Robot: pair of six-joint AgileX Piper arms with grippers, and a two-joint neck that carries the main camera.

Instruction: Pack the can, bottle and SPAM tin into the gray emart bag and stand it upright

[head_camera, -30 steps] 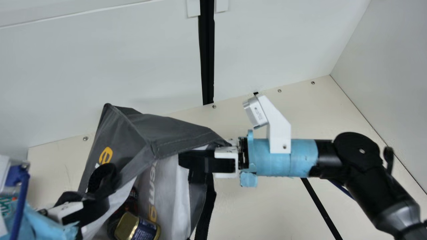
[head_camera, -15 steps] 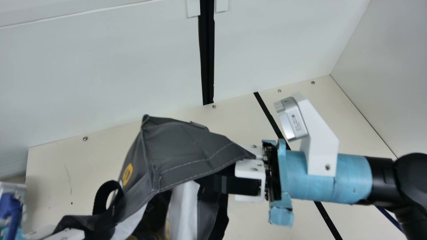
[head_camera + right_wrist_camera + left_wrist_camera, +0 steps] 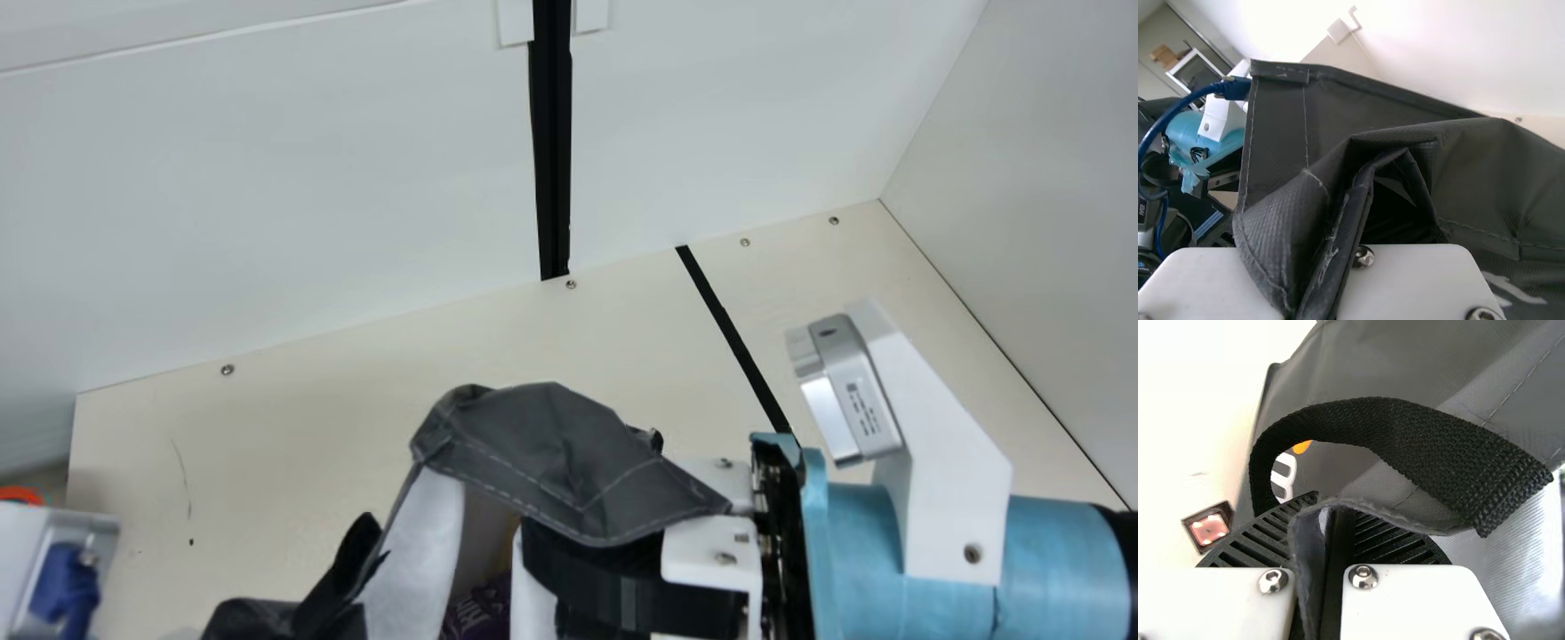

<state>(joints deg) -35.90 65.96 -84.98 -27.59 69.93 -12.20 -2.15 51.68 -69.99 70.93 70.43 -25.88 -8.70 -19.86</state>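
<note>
Gray, the bag (image 3: 551,444) is pinched by left hand (image 3: 1331,520) and right hand (image 3: 551,538), a purple item (image 3: 480,615) packed, its final standing seemingly left.

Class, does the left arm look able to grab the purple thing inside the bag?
Probably not: the left gripper is shut on the bag's fabric edge; the purple thing lies within.

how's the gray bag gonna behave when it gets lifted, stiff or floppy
Probably floppy: the gray bag folds and creases where the right hand pinches its edge. It may sag or swing, since a purple item sits inside. The black strap looks somewhat springier, holding an arch.
</note>
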